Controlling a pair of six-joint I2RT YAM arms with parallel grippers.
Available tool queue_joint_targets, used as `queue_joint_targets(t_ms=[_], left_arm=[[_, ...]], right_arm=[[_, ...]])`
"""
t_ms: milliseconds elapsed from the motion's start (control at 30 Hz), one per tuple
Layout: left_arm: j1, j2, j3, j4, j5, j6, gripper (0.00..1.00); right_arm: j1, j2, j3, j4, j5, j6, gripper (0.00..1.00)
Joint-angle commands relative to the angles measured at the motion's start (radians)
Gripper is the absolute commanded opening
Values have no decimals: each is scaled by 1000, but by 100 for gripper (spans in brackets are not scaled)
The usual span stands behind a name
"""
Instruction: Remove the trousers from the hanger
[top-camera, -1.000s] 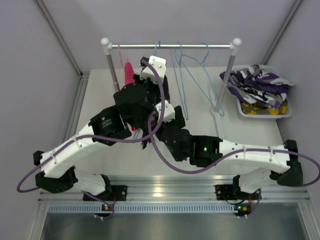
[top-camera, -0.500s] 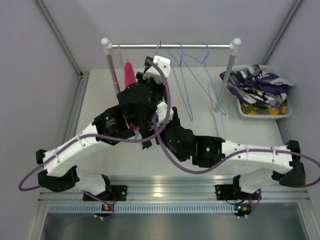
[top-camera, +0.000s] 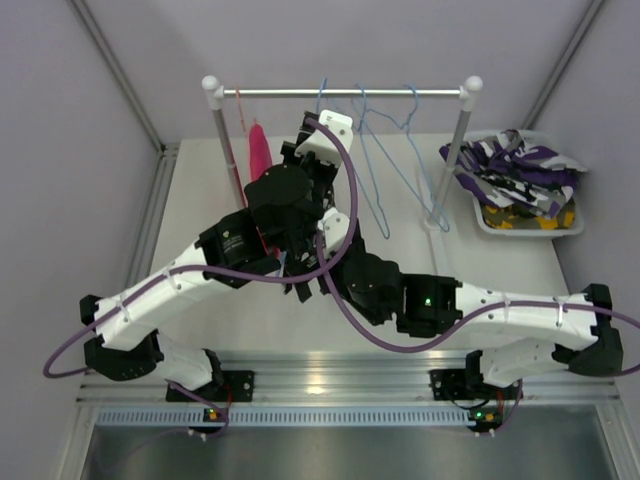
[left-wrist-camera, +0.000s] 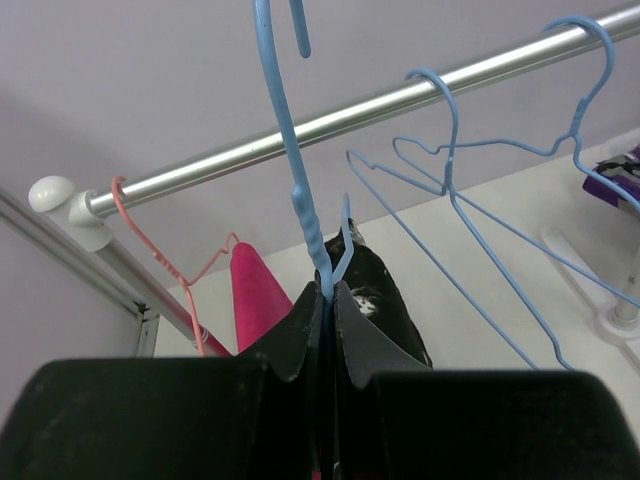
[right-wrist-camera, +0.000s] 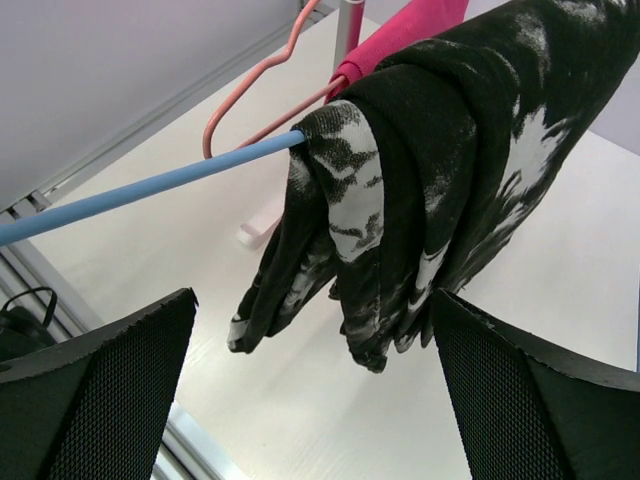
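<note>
The left gripper (left-wrist-camera: 326, 296) is clenched on the twisted neck of a blue hanger (left-wrist-camera: 296, 190), close under the rail (left-wrist-camera: 400, 100); whether the hook rests on the rail I cannot tell. The black trousers (right-wrist-camera: 440, 150) with white print are folded over that hanger's lower bar, clear of the table (right-wrist-camera: 580, 280); their long axis runs down from the bar, hems pointing at the table and, in the right wrist view, toward the gap of the right gripper (right-wrist-camera: 315, 395). Its jaws stand wide apart and hold nothing, one pad low on each side of the hanging cloth; so the right arm is the nearer to the cloth. The bar runs roughly from pad to pad, a little tilted; the likely pull is down along the legs' length. The pink trousers (right-wrist-camera: 420, 18) hang just behind on a pink hanger (right-wrist-camera: 255, 95); two camouflage pairs (top-camera: 515, 170) lie in the bin (top-camera: 525, 231) at the right — already off their hangers.
</note>
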Motion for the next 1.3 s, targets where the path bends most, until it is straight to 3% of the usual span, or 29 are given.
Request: queue_joint_targets(t_ms=[0,467,900,1267], left_arm=[[-5,-22,59,153,-24,45,0],[-5,-26,60,151,-29,65,0],[-5,-46,53,131,-15,43,0],[-5,-54,45,111,-7,30,0]], right_arm=[[7,-38,-9,27,-4,-13,99],[-17,-46,-5,-88,28,-26,99],[-80,-20,-21,-87,53,-6,99],[-200,35,-4,-27,-54,16,100]])
